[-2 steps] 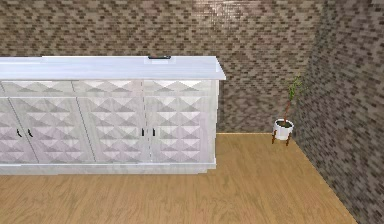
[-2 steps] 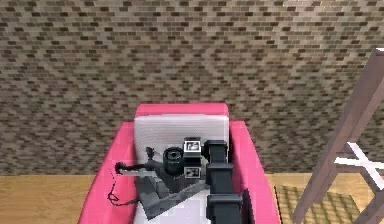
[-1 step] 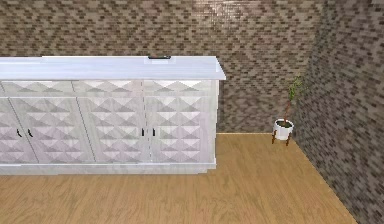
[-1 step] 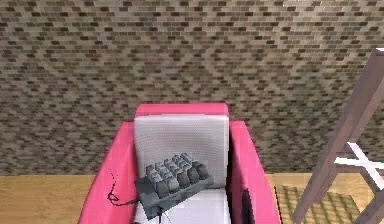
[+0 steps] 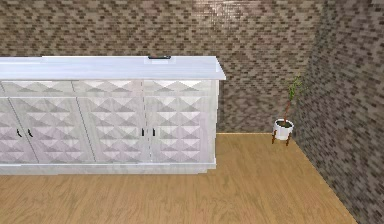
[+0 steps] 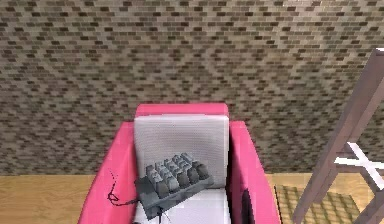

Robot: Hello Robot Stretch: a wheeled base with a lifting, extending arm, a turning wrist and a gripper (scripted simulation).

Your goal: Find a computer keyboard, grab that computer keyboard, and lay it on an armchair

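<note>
Here, the claw (image 6: 117, 192) shows its thin fingers at 8 o'clock against the pink armchair (image 6: 243, 150); it holds the computer keyboard. Just beside it, at 6 o'clock, the computer keyboard (image 6: 172, 178) is held up in front of the chair's grey cushion (image 6: 212, 200).

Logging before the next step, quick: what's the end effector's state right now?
End effector: holding the grey keyboard, lifted just above the pink armchair's cushion.

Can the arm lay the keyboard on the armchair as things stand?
Likely yes: the keyboard is already in the gripper, and the armchair seat is squarely on the arm's side. Only the pink armrests flank it, so a reach from above looks free.
</note>
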